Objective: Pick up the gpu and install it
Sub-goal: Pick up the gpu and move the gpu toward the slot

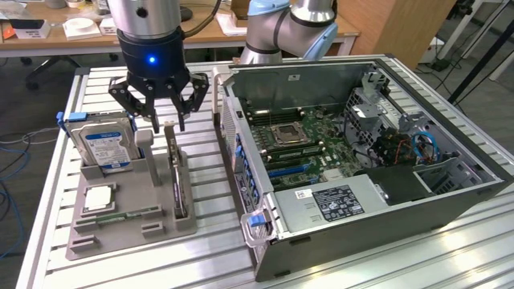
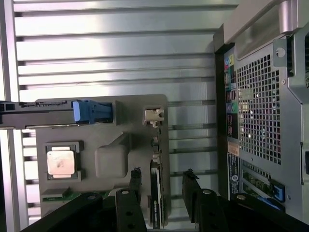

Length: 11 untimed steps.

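Gpu [image 1: 178, 180] stands on edge in the holder [image 1: 120, 227], so we hang our released claw [image 1: 167, 123] just over it, wide enough to straddle.

The exterior view stands off the near side of the worktop [image 1: 449, 253], raised and tilted down, facing the far desks [image 1: 201, 37]. It is near enough to take in the whole open computer case [image 1: 377, 235] on the exterior view's right and the grey parts holder [image 1: 132, 226] on its left. The wrist view looks straight down from the arm, past its own jaws, from much nearer. Both views share the holder, the hard drive [image 1: 105, 144] and the gpu [image 2: 155, 193] standing on edge in it, the slats around it, and the case's perforated rear panel [image 2: 260, 106].
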Available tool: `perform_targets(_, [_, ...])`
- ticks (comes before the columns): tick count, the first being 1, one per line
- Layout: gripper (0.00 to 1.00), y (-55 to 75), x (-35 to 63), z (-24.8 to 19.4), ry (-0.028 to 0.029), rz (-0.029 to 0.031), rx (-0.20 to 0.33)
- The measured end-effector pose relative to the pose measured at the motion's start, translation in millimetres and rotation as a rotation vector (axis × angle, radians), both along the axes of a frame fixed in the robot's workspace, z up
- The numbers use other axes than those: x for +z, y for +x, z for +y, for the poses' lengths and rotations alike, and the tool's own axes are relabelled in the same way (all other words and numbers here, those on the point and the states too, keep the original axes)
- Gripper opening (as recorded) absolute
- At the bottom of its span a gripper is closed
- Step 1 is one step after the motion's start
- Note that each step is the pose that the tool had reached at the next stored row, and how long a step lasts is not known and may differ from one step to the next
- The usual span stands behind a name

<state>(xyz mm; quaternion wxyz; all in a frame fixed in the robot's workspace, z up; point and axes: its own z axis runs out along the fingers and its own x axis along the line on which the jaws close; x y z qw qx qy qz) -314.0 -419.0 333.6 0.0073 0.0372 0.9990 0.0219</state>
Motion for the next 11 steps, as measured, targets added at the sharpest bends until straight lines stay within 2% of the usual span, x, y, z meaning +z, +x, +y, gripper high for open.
perform_targets(11, [0.47,0.0,-5.3,0.0,0.0000,0.0000,0.000])
